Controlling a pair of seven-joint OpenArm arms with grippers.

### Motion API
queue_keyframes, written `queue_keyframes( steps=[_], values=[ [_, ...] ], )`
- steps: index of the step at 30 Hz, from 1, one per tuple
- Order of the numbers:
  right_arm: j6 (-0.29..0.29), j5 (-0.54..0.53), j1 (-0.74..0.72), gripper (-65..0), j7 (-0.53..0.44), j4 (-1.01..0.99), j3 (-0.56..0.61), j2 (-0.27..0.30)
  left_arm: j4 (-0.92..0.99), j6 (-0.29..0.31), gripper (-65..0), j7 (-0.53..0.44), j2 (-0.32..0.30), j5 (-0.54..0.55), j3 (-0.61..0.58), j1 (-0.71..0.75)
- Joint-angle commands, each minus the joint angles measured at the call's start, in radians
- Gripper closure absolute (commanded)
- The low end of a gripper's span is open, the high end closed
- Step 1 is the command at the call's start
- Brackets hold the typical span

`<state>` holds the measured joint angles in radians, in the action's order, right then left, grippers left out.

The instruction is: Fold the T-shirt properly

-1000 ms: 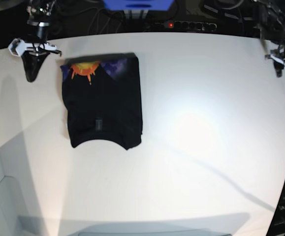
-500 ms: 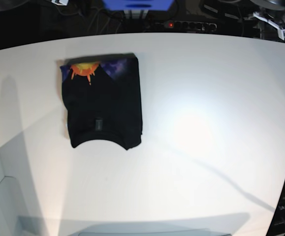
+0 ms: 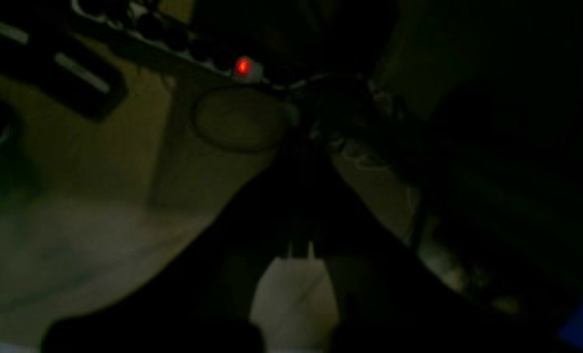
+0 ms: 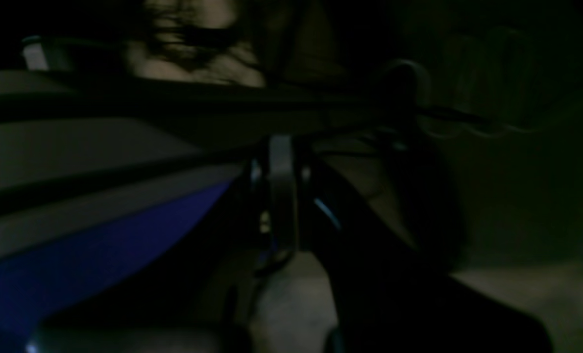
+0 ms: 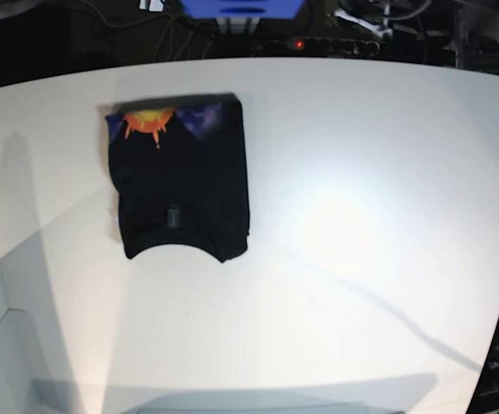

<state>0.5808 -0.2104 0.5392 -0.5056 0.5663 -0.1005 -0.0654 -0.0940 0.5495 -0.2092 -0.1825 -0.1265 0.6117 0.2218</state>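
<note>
T-shirt (image 5: 180, 178) folded, lying on table (image 5: 361, 216), left of centre; both arms' jaws shut; risk: loose lower edge may spring open if disturbed.

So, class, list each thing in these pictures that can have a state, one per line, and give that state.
T-shirt: folded into a compact rectangle, lying flat on the table, orange sun print showing along its far edge, nothing touching it.
Left gripper: off the table, holding nothing; shut.
Right gripper: off the table, holding nothing; shut.
Power strip light: lit red.
</note>
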Motion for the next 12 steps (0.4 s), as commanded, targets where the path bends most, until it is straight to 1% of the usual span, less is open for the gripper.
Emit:
queue_keyframes(
  steps=[1,2,3,4,5,6,7,8,9,10,12],
  values=[
    [-0.175,0.070,-0.040,0.0,0.054,-0.065,0.000,0.008,0.044,-0.041,0.0,-0.049,-0.016,-0.012,-0.034,-0.015],
    [-0.232,0.131,-0.074,0.0,0.034,-0.136,0.008,0.016,0.084,-0.099,0.0,-0.055,-0.005,-0.029,-0.068,-0.040],
    [-0.302,0.184,-0.098,0.0,0.017,-0.200,0.012,0.026,0.094,-0.145,0.0,-0.043,0.013,-0.035,-0.089,-0.054],
    [-0.387,0.234,-0.126,0.0,-0.005,-0.263,0.017,0.034,0.094,-0.197,0.0,-0.026,0.034,-0.037,-0.112,-0.061],
    [-0.485,0.288,-0.156,0.0,-0.035,-0.329,0.026,0.039,0.094,-0.242,0.0,-0.006,0.051,-0.037,-0.128,-0.066],
    [-0.569,0.335,-0.181,0.0,-0.063,-0.384,0.035,0.040,0.094,-0.269,0.0,0.007,0.064,-0.037,-0.134,-0.071],
    [-0.635,0.375,-0.198,0.0,-0.090,-0.427,0.046,0.040,0.094,-0.291,0.0,0.014,0.073,-0.035,-0.140,-0.072],
    [-0.703,0.409,-0.213,0.0,-0.115,-0.463,0.057,0.042,0.094,-0.299,0.0,0.015,0.084,-0.037,-0.143,-0.074],
    [-0.753,0.441,-0.222,0.0,-0.129,-0.486,0.066,0.040,0.094,-0.300,0.0,0.015,0.097,-0.037,-0.143,-0.074],
    [-0.795,0.466,-0.232,0.0,-0.135,-0.503,0.072,0.039,0.094,-0.302,0.0,0.015,0.105,-0.037,-0.143,-0.074],
    [-0.858,0.490,-0.236,0.0,-0.135,-0.509,0.083,0.028,0.094,-0.303,0.0,0.015,0.111,-0.034,-0.140,-0.074]
  ],
)
